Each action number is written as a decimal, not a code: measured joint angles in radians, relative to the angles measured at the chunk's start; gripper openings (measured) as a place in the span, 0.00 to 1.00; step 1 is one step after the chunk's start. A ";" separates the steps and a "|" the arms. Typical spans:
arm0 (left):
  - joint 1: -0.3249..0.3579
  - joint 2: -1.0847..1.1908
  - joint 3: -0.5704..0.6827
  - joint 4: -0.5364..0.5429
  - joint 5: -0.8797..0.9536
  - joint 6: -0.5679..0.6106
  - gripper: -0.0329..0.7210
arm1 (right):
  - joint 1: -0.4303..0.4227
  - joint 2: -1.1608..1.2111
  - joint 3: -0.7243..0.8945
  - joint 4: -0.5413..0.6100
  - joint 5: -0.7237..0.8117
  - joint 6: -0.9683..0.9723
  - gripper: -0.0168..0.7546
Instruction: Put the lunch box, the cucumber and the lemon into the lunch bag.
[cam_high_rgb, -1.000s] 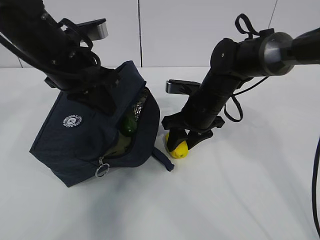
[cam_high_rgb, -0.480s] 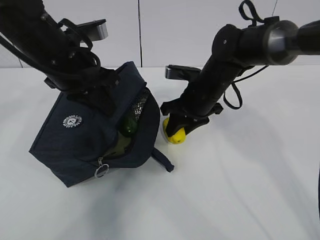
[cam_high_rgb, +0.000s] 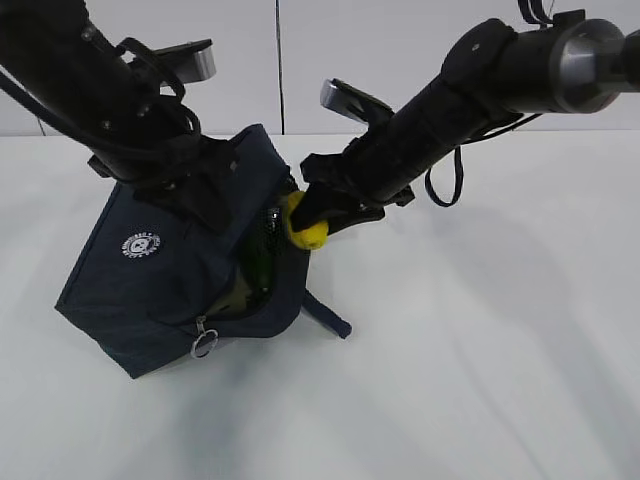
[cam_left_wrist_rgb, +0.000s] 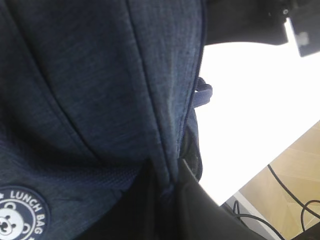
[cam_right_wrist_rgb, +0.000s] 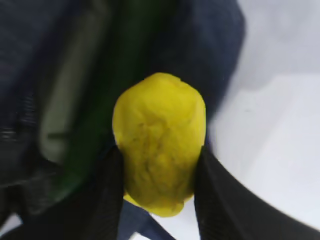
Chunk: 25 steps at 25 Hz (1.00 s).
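Here, a dark navy lunch bag (cam_high_rgb: 165, 270) on a white table (cam_high_rgb: 480, 380), tipped over toward the right of the exterior view, mouth gaping at the right side. Inside the opening, a dark green cucumber (cam_high_rgb: 262, 262) standing lengthwise, and below it a pale sage-green edge of the lunch box (cam_high_rgb: 232, 296); in the right wrist view the same two showing blurred as a green band (cam_right_wrist_rgb: 107, 95) beside a pale green strip (cam_right_wrist_rgb: 65, 115). Hard to tell how deep either sits. Round white logo (cam_high_rgb: 141, 244) on the bag's outer face, reading "LUNCH BAG" with a bear face in the left wrist view (cam_left_wrist_rgb: 17, 220). Metal ring pull (cam_high_rgb: 204, 344) hanging at the low end of the zipper. One navy strap (cam_high_rgb: 327, 314) lying out on the table to the right of the bag.

Just at the bag's mouth, off the table, a bright yellow lemon (cam_high_rgb: 306, 229), small, oval, skin slightly dimpled, touching or nearly touching the bag's rim; not yet inside. Clamped from both sides by the right gripper (cam_right_wrist_rgb: 160, 197), its dark fingers (cam_right_wrist_rgb: 220, 200) pressed against the lemon's flanks.

Pinched tight on a ridge of the bag's fabric, the left gripper (cam_left_wrist_rgb: 167, 187), holding up the top of the bag.
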 joint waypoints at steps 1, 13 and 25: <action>0.000 0.000 0.000 0.000 0.000 0.000 0.07 | 0.000 0.000 0.000 0.024 0.000 -0.012 0.41; 0.000 0.000 0.000 0.000 0.002 0.000 0.07 | 0.000 0.066 -0.002 0.345 -0.004 -0.210 0.42; 0.000 0.000 0.000 0.004 0.006 0.000 0.07 | -0.002 0.135 -0.004 0.541 0.127 -0.355 0.57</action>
